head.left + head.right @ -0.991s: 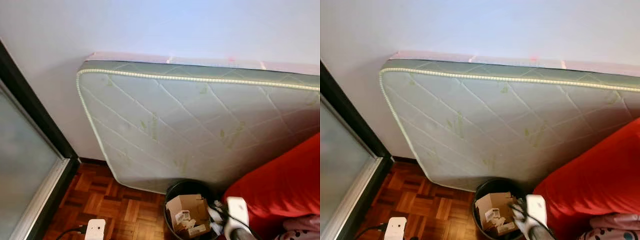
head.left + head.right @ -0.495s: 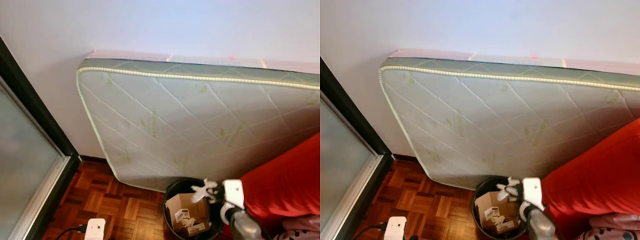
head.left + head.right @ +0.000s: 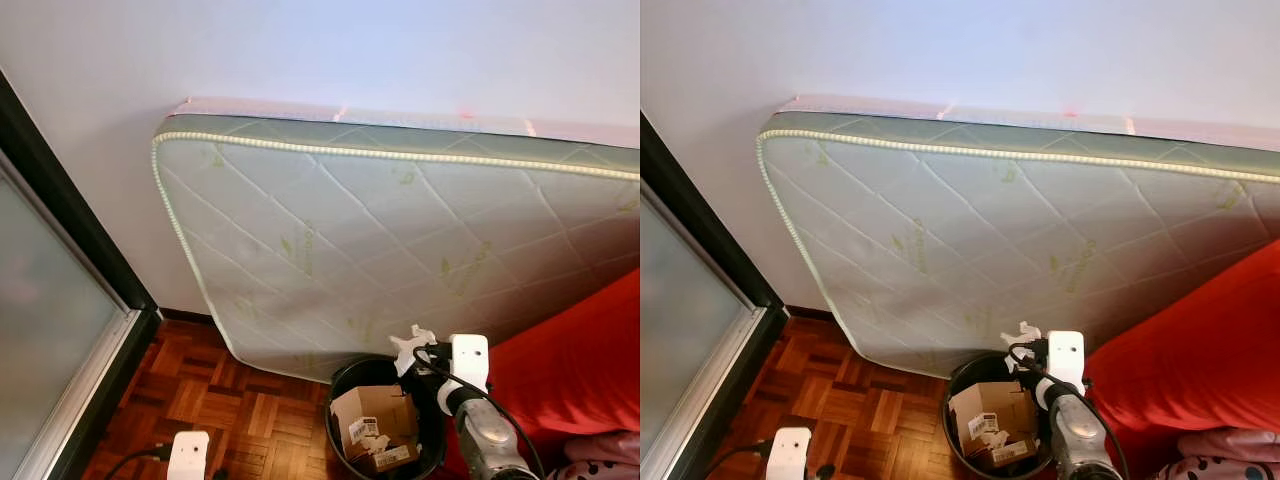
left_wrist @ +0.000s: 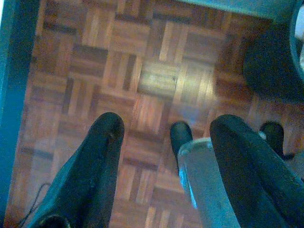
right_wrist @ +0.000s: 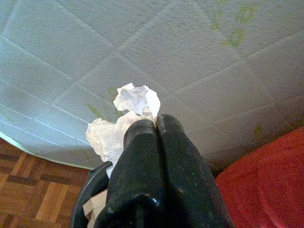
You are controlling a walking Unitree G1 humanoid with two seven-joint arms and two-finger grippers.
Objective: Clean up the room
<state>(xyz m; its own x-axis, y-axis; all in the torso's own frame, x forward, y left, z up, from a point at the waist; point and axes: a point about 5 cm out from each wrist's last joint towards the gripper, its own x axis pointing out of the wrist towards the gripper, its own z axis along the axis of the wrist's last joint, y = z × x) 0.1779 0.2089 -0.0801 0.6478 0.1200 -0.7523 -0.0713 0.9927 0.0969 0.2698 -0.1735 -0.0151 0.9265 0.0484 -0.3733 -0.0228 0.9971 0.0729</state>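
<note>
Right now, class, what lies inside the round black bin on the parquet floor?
Inside the round black bin lies a brown cardboard box with white labels. Whatever sits beneath the box is covered.

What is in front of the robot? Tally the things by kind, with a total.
Mattress: 1
Black trash bin: 1
Cardboard box in the bin: 1
Crumpled white paper held by the right gripper: 1
Red sofa: 1
Total: 5
</note>
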